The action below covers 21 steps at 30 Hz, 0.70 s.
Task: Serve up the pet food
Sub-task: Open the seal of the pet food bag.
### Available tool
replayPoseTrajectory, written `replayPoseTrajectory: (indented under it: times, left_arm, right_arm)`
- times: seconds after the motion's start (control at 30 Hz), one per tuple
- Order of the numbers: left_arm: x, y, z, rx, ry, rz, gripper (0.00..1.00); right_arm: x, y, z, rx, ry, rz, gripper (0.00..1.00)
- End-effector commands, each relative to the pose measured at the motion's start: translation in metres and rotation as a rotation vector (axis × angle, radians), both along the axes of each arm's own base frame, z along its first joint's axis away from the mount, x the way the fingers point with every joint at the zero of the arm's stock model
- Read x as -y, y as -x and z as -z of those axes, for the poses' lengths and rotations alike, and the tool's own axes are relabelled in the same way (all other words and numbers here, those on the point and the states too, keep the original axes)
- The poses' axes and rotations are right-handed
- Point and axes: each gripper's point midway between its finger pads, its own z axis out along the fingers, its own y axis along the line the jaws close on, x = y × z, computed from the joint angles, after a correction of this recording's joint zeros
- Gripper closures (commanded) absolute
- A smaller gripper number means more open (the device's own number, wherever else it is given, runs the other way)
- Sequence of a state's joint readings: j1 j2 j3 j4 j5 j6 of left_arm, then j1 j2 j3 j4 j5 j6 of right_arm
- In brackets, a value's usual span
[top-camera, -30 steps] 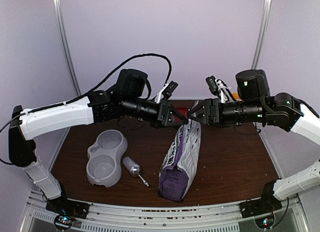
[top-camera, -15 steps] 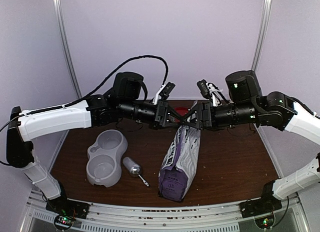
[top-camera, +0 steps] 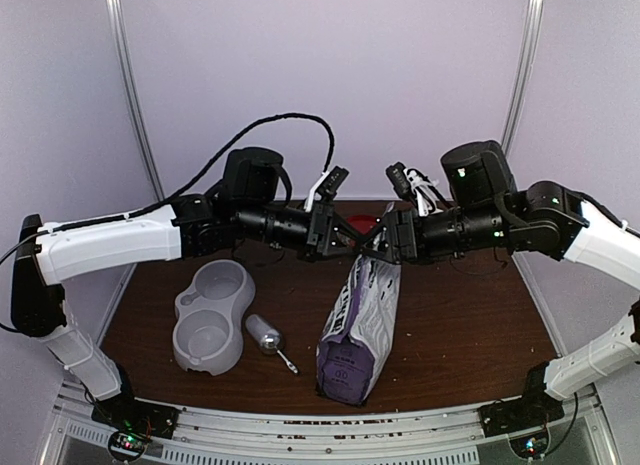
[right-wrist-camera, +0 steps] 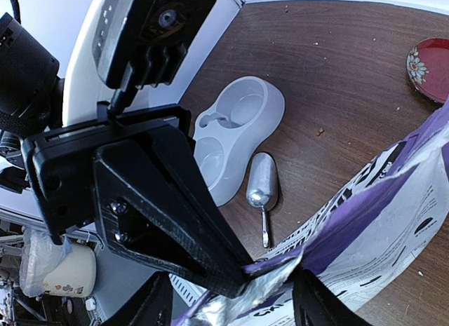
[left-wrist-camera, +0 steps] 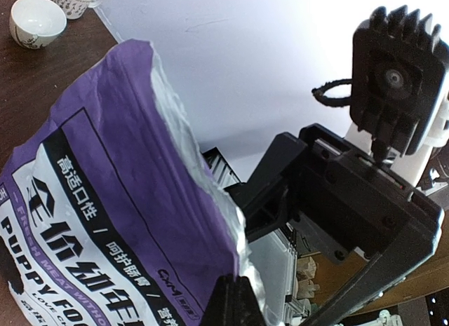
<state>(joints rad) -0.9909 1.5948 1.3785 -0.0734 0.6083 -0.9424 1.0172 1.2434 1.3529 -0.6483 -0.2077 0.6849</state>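
The purple printed bag stands on the table, its top held up. My left gripper is shut on the bag's torn silver-lined top edge; in the left wrist view the jaws pinch the purple bag. My right gripper is open right against it. In the right wrist view its fingers stand wide apart on either side of the bag's foil edge, beside the left gripper's fingers. No heap of pet food shows; the bag's inside is hidden.
A grey double pet bowl lies at the left, also in the right wrist view. A metal scoop lies between the bowl and the bag. A red plate sits behind the grippers. A white cup stands at the far table corner.
My right gripper has moved left and closed in on the bag's top beside the left gripper. The left gripper kept its hold and stayed in place.
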Motion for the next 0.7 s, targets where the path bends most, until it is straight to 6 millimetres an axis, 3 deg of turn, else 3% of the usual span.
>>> replayPoseTrajectory:
  times: [0.0,0.43,0.67]
  left_arm:
    - [-0.005,0.019,-0.042,0.057,0.126,0.077,1.00]
    - [-0.006,0.020,-0.043,0.057,0.134,0.080,1.00]
    - [-0.007,0.020,-0.042,0.054,0.134,0.075,1.00]
  right_arm:
    - [-0.005,0.000,-0.008,0.025,-0.001,-0.006,0.39]
    - [-0.017,0.004,-0.001,0.019,0.035,-0.050,0.40]
    - [0.000,0.004,-0.006,0.046,0.016,0.001,0.45]
